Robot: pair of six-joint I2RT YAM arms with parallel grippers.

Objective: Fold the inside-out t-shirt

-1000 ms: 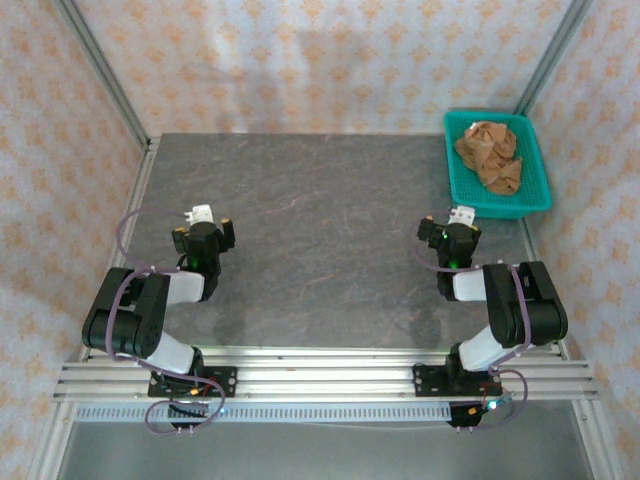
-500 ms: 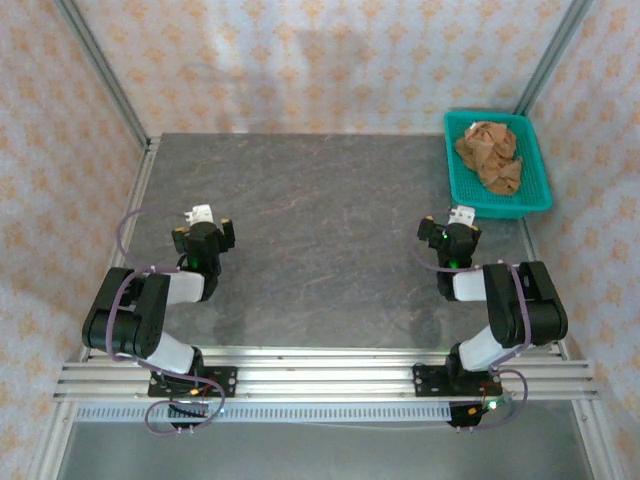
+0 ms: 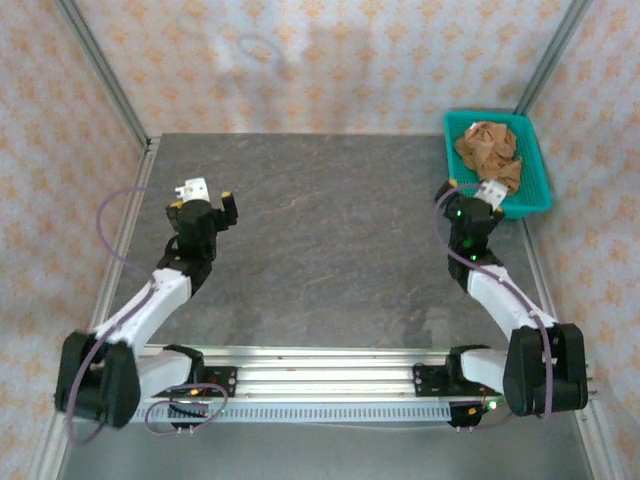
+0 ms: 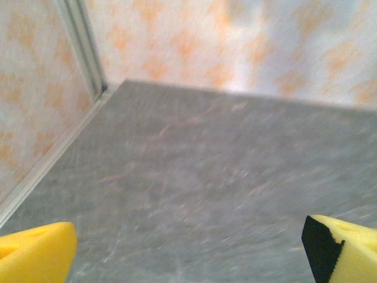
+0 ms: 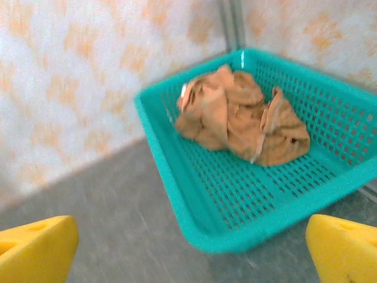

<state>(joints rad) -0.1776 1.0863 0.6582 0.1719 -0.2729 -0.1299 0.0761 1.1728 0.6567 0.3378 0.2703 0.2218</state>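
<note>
The inside-out t-shirt (image 3: 488, 150) is a crumpled tan-brown heap lying in a teal basket (image 3: 449, 140) at the table's far right corner. From the right wrist, the t-shirt (image 5: 235, 115) shows a small white patch near its left edge, inside the basket (image 5: 171, 153). My right gripper (image 3: 470, 190) stands open just in front of the basket's near left corner, its yellow fingertips (image 5: 35, 247) wide apart with nothing between them. My left gripper (image 3: 208, 193) is open over the bare left part of the table, its fingertips (image 4: 35, 253) holding nothing.
The dark grey table (image 3: 330, 230) is walled by patterned panels with metal frame posts (image 3: 100, 70) at the back corners. An aluminium rail (image 3: 320, 365) runs along the near edge by the arm bases.
Both arms have risen from their folded poses. The right gripper has moved up and right to the basket's corner; the left has moved higher over the table.
</note>
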